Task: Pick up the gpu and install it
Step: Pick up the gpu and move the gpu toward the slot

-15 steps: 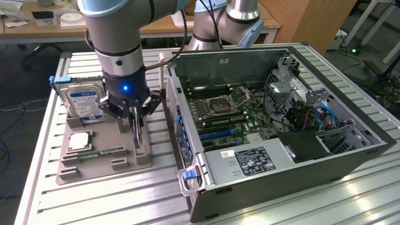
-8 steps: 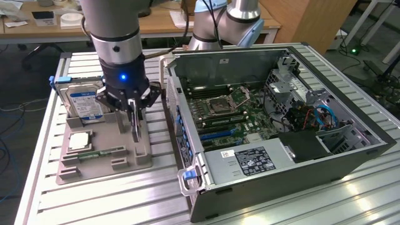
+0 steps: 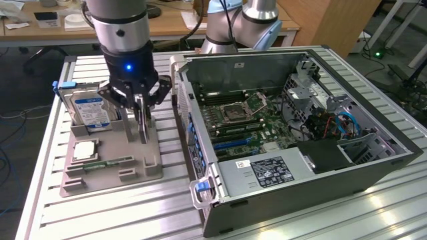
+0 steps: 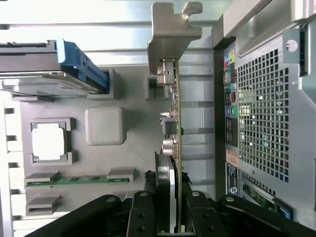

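Observation:
The gpu (image 3: 142,127) stands on edge as a thin card over the grey holder (image 3: 133,150) at the exterior view's left. The wrist view shows the gpu (image 4: 173,113) edge-on, green board on one side, with its silver bracket (image 4: 172,29) at the far end. My gripper (image 3: 139,102) comes down from above and is shut on the card's upper edge. Its black fingers (image 4: 143,215) press the card from both sides around the gripper's middle (image 4: 169,202). I cannot tell whether the card's lower edge still rests in the holder.
The holder also carries a hard drive (image 3: 90,112) with a blue-white label, a processor chip (image 3: 85,150) and a memory stick (image 3: 110,162). Right beside it lies the open computer case (image 3: 373,165) with its motherboard (image 3: 240,117) and power supply (image 3: 267,170). The case's perforated back panel (image 4: 266,113) stands close to the card.

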Tool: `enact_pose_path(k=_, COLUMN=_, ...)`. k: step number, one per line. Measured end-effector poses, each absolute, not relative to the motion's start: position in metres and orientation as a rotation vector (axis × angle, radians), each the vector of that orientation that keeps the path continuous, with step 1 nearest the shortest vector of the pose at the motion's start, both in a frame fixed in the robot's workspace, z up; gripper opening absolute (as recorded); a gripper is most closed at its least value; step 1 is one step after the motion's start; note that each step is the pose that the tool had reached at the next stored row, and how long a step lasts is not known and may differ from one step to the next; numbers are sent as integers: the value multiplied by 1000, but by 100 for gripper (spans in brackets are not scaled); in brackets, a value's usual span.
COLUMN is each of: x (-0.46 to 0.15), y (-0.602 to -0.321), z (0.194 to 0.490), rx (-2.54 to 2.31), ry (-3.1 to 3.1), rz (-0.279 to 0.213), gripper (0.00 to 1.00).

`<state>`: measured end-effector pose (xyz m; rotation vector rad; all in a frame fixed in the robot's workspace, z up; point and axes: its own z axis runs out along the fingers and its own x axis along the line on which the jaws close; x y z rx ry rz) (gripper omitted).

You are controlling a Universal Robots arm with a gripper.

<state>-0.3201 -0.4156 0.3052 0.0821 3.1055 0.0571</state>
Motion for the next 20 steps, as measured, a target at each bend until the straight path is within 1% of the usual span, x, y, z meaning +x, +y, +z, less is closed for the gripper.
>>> enact_pose_path(k=20, x=-320, y=-416, z=380, rx=82, ry=3106, rz=58, gripper=28)
